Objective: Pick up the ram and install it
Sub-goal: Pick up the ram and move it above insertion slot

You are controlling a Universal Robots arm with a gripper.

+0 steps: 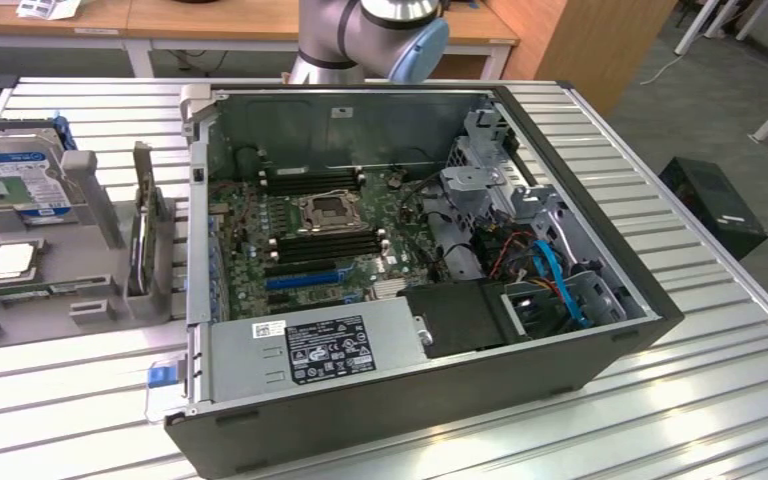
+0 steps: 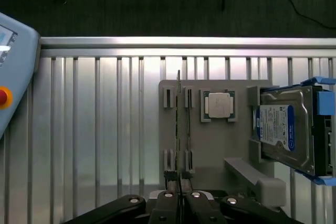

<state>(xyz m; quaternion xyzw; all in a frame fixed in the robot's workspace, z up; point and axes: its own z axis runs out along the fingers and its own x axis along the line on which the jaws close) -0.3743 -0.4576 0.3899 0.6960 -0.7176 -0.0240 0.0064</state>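
The ram [image 2: 178, 129] stands on its edge in my gripper above the grey fixture [image 2: 210, 150], seen from above as a thin dark line. My gripper [image 2: 180, 202] hangs well above the fixture, in line with the ram's near end. Its black fingers [image 2: 167, 205] hold the ram between them. In the exterior view the open PC case [image 1: 598, 350] lies on the table, and the black memory slots [image 1: 324, 245] sit beside the CPU socket [image 1: 324, 210] on the green motherboard. The arm [image 1: 371, 30] rises behind the case.
The fixture [image 1: 37, 300] at the exterior view's left holds a loose CPU [image 2: 219, 103] and a blue-framed hard drive [image 2: 286, 129]. A pendant with a red button [image 2: 4, 97] lies on the slatted table [image 2: 105, 129]. A power supply [image 1: 317, 350], cables and drive cages crowd the case.
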